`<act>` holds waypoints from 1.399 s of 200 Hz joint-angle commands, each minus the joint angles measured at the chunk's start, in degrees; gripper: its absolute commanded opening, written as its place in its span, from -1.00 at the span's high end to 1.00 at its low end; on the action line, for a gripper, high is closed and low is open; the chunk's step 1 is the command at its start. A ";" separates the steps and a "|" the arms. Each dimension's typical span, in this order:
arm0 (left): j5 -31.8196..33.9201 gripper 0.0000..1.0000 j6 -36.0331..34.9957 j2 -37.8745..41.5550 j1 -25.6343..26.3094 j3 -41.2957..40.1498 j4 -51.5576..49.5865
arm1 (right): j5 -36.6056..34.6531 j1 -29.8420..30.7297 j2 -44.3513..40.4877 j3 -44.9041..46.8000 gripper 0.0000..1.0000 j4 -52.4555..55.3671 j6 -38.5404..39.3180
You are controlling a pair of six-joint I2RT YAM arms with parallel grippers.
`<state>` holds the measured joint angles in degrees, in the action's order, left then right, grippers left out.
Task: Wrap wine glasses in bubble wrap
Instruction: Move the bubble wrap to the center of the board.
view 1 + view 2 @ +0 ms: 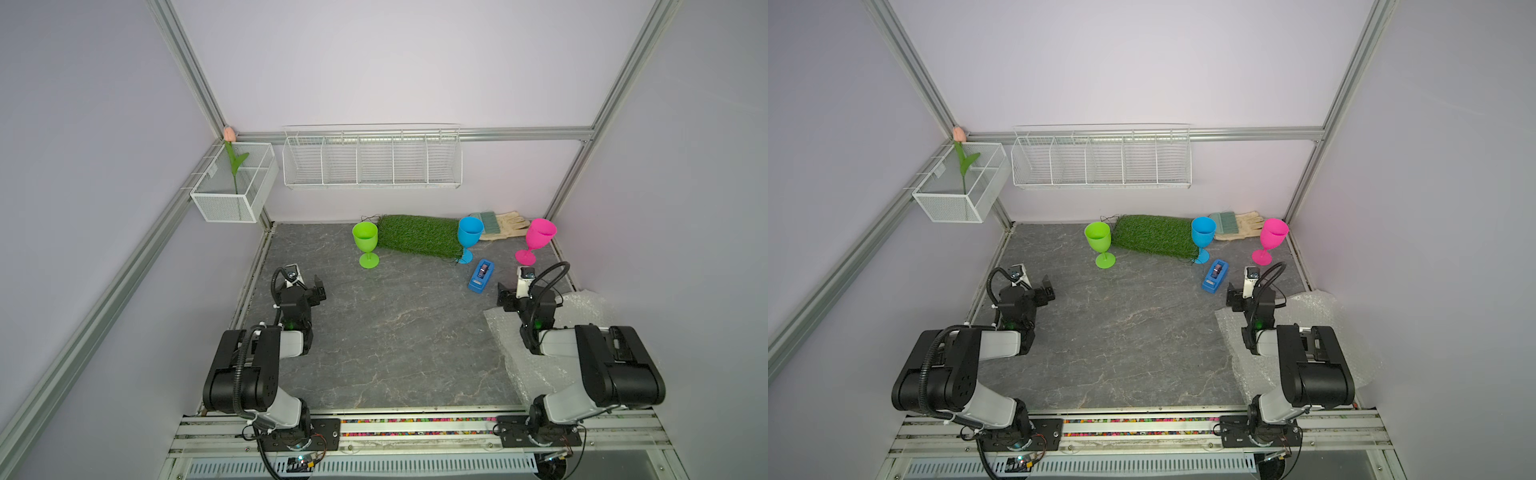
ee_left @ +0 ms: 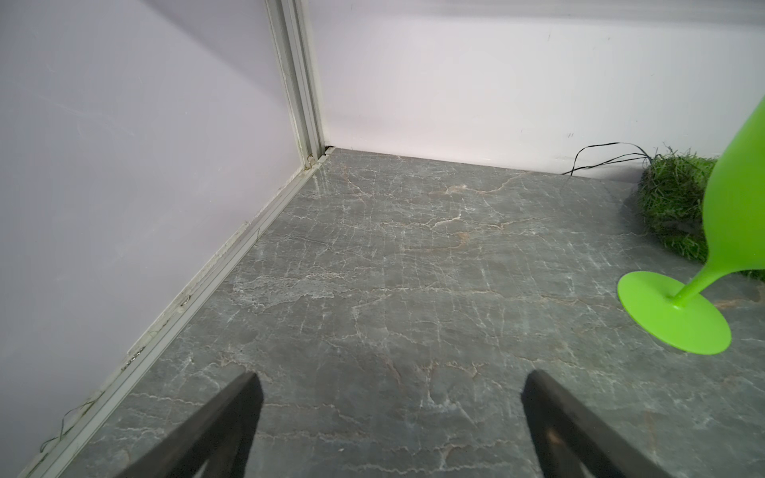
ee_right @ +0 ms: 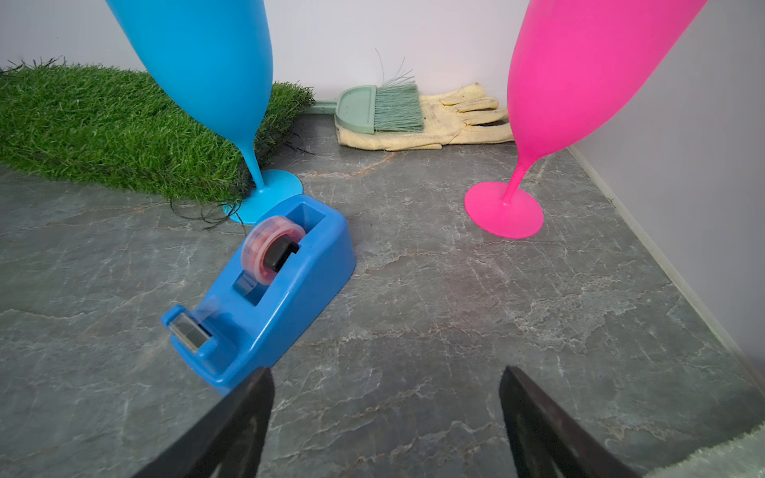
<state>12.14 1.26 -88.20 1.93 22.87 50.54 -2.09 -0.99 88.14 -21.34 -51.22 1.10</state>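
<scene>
Showing bubble wrap (image 1: 527,374) (both top views).

place: lab robot cell | signs: aluminium frame (image 1: 194,70), plain lilac wall panels (image 1: 395,62), slotted mounting rail (image 1: 415,427)

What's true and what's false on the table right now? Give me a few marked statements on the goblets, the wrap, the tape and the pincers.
1. The green goblet, blue goblet and pink goblet all stand upright. True.
2. The bubble wrap lies on the robot's left side. False: it lies on the right side.
3. The left pincer and right pincer are open and empty. True.
4. The tape dispenser sits between the green and blue goblets. False: it lies on the near side of the blue goblet, toward the pink one.
5. One goblet is already wrapped. False: all three are bare.
</scene>
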 commanded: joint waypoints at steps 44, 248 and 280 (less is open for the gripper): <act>8.66 -0.99 1.94 7.92 1.46 2.90 -11.10 | -7.16 0.89 -10.14 -16.44 -0.77 39.28 -2.75; -8.45 -0.94 19.89 39.00 7.29 24.14 -72.81 | 6.74 0.65 -7.47 -18.07 -0.82 76.38 -33.38; -8.49 -0.94 19.05 38.54 7.29 25.69 -74.58 | 8.34 -0.92 1.36 -25.10 -0.77 71.99 -31.10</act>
<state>3.99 20.53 -49.67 9.06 45.87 -20.62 3.66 -0.80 83.13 -42.61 27.75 -30.44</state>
